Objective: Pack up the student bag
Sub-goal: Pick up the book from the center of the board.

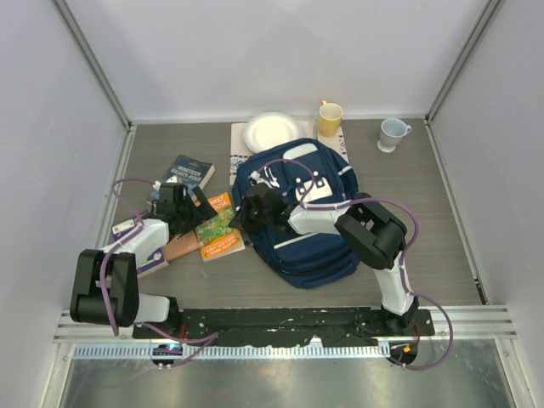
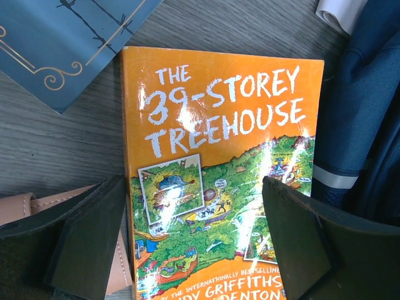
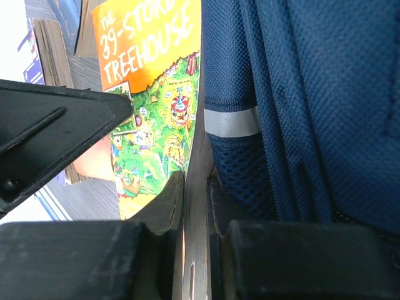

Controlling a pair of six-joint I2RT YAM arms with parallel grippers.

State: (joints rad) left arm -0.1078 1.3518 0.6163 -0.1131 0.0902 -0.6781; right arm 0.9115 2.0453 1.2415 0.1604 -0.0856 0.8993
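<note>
- Grey tabletop [image 1: 442, 246], white walls on three sides.
- The bag [image 1: 327, 255] lies flat around mid-tabletop. The right arm [image 1: 374, 231] crosses it and hides its middle, and its opening can't be made out.
- Long axis of bag runs far-to-near, near end skewed slightly right, white patch [image 1: 313, 189] on the far half.
- Jaws of left gripper [image 2: 200, 244] wide apart, straddling orange book [image 2: 219, 156]; book's bottom edge cut off.
- Jaws of right gripper [image 3: 195, 187] almost together at bag's left edge; can't tell if anything's pinched.
</note>
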